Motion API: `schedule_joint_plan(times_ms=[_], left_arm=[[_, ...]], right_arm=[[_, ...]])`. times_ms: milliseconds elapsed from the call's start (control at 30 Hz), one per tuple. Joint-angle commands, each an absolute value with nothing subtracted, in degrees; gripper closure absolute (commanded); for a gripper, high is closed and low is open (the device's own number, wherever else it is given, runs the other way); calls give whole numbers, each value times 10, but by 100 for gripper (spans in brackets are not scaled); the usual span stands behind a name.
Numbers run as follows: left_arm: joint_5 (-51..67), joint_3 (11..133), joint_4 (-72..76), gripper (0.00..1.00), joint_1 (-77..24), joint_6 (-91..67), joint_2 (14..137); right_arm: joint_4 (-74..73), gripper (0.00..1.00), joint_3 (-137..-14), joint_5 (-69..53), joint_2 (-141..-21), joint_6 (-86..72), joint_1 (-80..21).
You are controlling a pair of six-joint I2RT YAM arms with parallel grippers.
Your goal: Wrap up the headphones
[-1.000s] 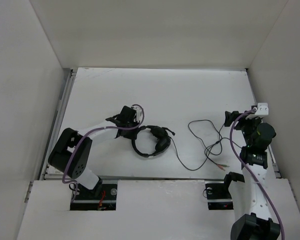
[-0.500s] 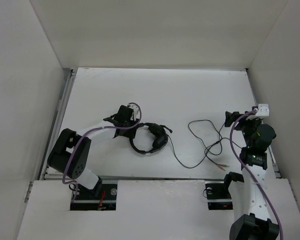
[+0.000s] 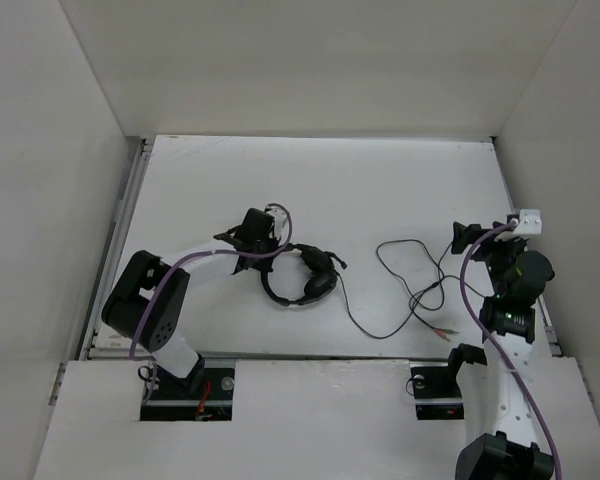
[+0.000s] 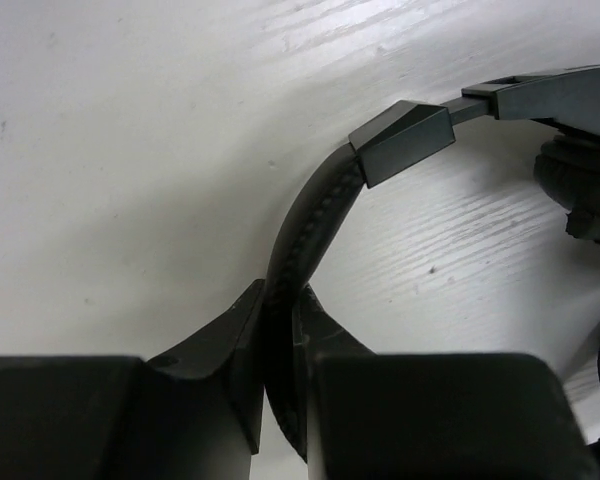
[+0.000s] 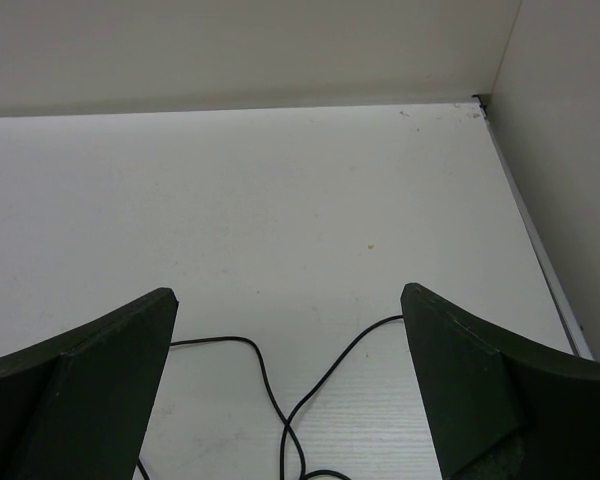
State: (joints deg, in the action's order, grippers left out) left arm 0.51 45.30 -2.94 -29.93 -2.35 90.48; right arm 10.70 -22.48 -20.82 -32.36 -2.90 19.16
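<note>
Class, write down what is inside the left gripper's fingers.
The stitched, padded band of the black over-ear headphones, clamped between both fingers. The band's lower stretch is hidden behind the fingers.

**Top external view:** set high above and behind the arm bases, looking steeply down on the whole table (image 3: 380, 180). **Left wrist view:** very near, facing along the left claw (image 4: 280, 295) onto the band of the headphones (image 4: 315, 215). **Right wrist view:** raised, facing the far wall (image 5: 240, 50) between the right claw (image 5: 288, 292) fingers, over the cable (image 5: 284, 418). The top view takes in both band and cable.
</note>
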Motion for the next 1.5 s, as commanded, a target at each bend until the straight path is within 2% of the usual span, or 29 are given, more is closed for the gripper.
schedule_joint_plan(times_ms=[0, 167, 400, 533, 767, 1233, 1467], left_arm=[[69, 453, -76, 100, -310, -4, 953], [78, 498, -112, 100, -316, 7, 917], [113, 655, -195, 100, -244, 38, 865], [118, 750, -220, 100, -208, 38, 832], [144, 897, -240, 100, -120, -1, 781], [194, 983, -299, 100, -54, -47, 740], [217, 1045, -309, 100, -43, -67, 751]], right_arm=[[127, 0, -233, -214, -317, -23, 193], [70, 0, -302, -232, -360, 34, 148], [-148, 0, -597, -265, -587, 62, 44], [-208, 0, -695, -312, -656, 65, -36], [-200, 0, -729, -330, -700, 60, -199], [-123, 0, -872, -383, -830, 19, -307], [-69, 0, -845, -374, -867, 9, -346]])
